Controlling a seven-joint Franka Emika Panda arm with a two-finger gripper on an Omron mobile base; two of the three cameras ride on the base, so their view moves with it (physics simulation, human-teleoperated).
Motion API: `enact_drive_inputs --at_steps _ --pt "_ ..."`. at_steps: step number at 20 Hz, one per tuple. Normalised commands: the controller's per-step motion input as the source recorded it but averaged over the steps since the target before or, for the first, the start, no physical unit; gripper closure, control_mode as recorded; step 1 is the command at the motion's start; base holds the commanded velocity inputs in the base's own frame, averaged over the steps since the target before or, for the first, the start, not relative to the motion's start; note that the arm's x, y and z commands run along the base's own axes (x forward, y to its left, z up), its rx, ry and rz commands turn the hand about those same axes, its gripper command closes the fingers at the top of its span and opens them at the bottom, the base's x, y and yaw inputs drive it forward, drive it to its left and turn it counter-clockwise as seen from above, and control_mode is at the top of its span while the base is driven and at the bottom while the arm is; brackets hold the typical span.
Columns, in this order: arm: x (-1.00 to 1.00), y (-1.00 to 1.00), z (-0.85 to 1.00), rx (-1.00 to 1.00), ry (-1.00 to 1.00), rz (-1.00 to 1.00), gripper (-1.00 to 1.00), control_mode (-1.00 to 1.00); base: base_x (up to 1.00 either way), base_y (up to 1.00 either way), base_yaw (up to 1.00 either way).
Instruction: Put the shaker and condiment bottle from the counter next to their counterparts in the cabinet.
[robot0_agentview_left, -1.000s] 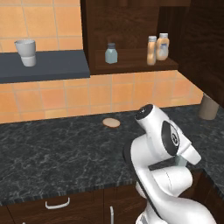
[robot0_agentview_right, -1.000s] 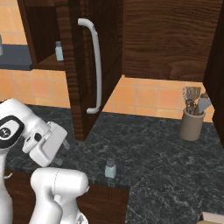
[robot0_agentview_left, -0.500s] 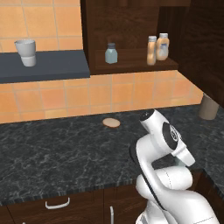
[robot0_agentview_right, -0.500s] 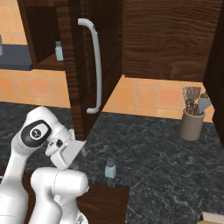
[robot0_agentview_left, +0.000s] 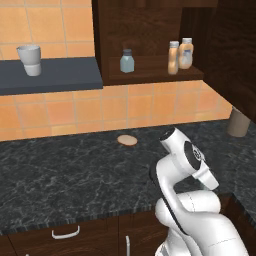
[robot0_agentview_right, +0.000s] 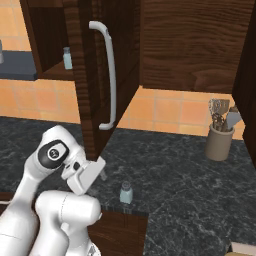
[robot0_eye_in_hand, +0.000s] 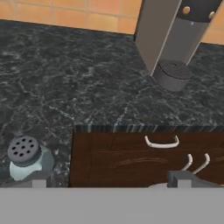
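Observation:
The shaker (robot0_agentview_right: 126, 192) stands upright on the black counter (robot0_agentview_right: 180, 175) near its front edge. In the hand view the shaker (robot0_eye_in_hand: 25, 157) shows its perforated cap at the lower left, close to my left fingertip (robot0_eye_in_hand: 39, 182). My gripper (robot0_eye_in_hand: 109, 181) is open with nothing between its fingers. My hand (robot0_agentview_right: 84, 176) hangs just left of the shaker. In the cabinet (robot0_agentview_left: 150, 35) a matching shaker (robot0_agentview_left: 127, 61) stands on the shelf. At the right of that shelf the slim condiment bottle (robot0_agentview_left: 173, 57) stands beside the wider orange bottle (robot0_agentview_left: 186, 52).
The cabinet door (robot0_agentview_right: 100, 75) with its pale handle hangs open over the counter. A utensil holder (robot0_agentview_right: 220, 137) stands at the back right. A tan disc (robot0_agentview_left: 127, 140) lies on the counter. A whitish cup (robot0_agentview_left: 30, 60) sits on the grey-blue wall shelf. Drawer fronts (robot0_eye_in_hand: 162, 142) lie below the counter edge.
My hand has swung right and slightly down toward the shaker on the counter. The shaker and the cabinet items have not moved.

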Motion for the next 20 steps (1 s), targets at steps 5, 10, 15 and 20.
enact_drive_inputs --at_steps 5,10,15,20 --pt "0.54 -0.33 -0.22 0.0 0.0 0.0 -1.0 -1.0 0.0 0.0 0.0" --pt "0.45 -0.02 -0.32 0.0 0.0 0.0 -1.0 -1.0 0.0 0.0 0.0" --pt "0.33 0.0 -0.37 0.0 0.0 0.0 -1.0 -1.0 0.0 0.0 0.0" --pt "0.02 -0.15 -0.48 0.0 0.0 0.0 -1.0 -1.0 0.0 0.0 0.0"
